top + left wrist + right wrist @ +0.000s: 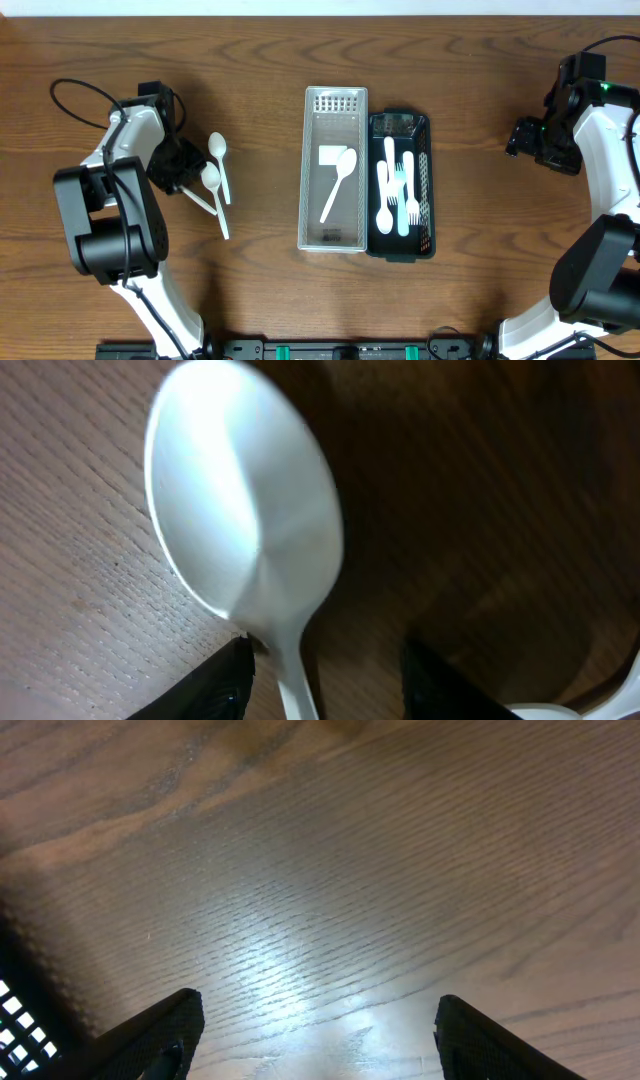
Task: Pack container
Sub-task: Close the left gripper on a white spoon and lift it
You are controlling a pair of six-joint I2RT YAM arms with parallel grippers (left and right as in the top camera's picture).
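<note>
Two white plastic spoons [218, 150] [211, 178] lie on the wooden table at the left. My left gripper [178, 165] is low beside them. In the left wrist view one spoon [240, 520] fills the frame, and its handle runs down between my open fingers [325, 660]; the left finger is next to the neck, the right finger stands apart. A clear tray [312, 170] in the middle holds a white spoon [338, 178]. A black mesh tray [428, 190] beside it holds several white forks and spoons. My right gripper [520, 137] [318, 1010] is open and empty over bare table.
A thin white handle [200, 201] lies below the left gripper beside the spoons. A corner of the black mesh tray [10, 1015] shows at the lower left of the right wrist view. Both arm bases stand at the table's front edge.
</note>
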